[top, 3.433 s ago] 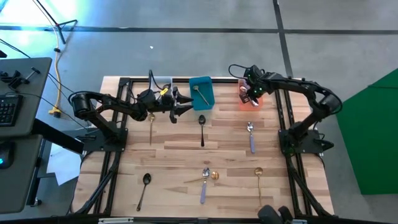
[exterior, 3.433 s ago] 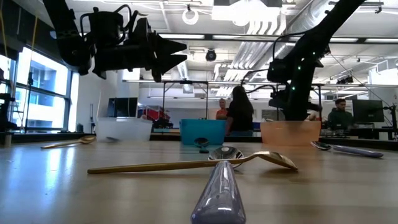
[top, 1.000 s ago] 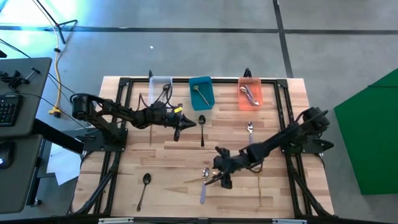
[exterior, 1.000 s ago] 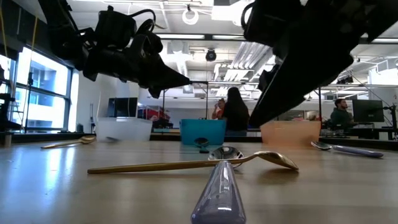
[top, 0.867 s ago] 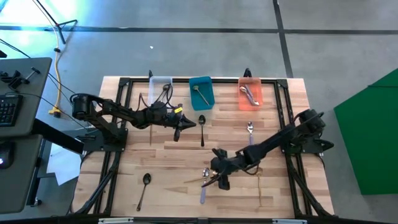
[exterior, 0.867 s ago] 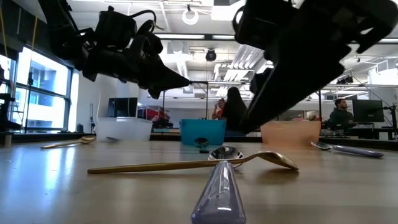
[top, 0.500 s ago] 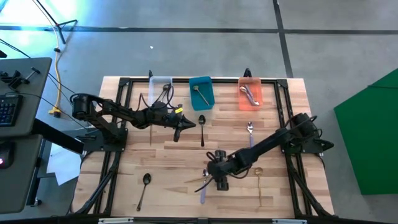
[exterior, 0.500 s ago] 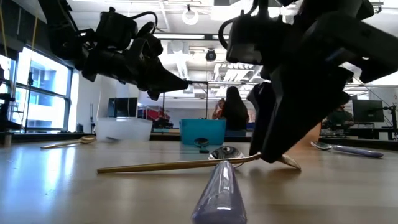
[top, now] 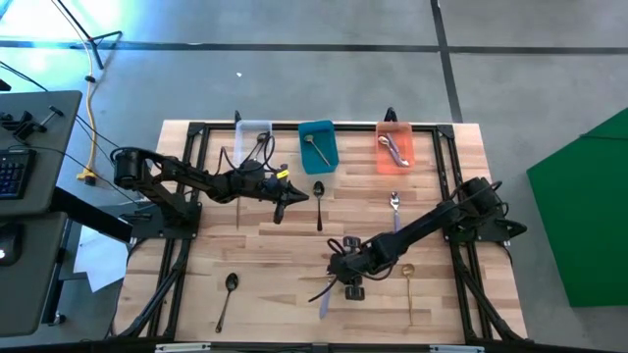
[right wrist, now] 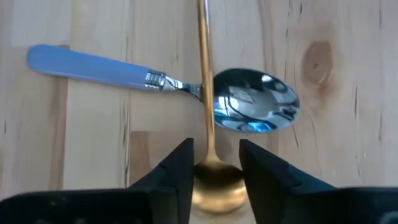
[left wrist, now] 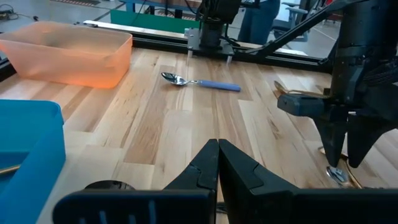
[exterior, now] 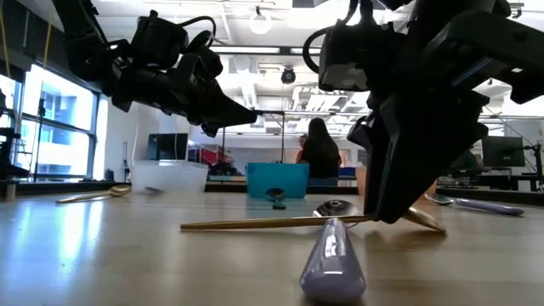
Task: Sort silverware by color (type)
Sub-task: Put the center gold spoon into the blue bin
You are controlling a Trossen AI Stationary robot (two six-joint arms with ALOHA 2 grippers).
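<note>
My right gripper is down at the table's near middle, closing on a gold spoon that lies crossed over a silver spoon with a lavender handle. Both also show in the low view, the gold spoon and the lavender handle. My left gripper is shut and empty, held above the table beside a black spoon. Other spoons lie loose on the table: black, gold, silver with a lavender handle. My right gripper has the gold spoon's bowl between its two fingers, which come from above and point down. The spoon lies flat. Its neck rests across the silver spoon's neck and its handle runs away from the fingers over the table.
Three bins stand along the far edge: clear, teal and orange, each with cutlery inside. A dark frame runs around the table edges. The left wrist view shows the right arm standing on the table ahead.
My right gripper has come from the orange bin toward the table's near edge and down onto the gold spoon's bowl. The gold spoon has slid a little. The lavender-handled spoon beneath it has shifted along with it.
</note>
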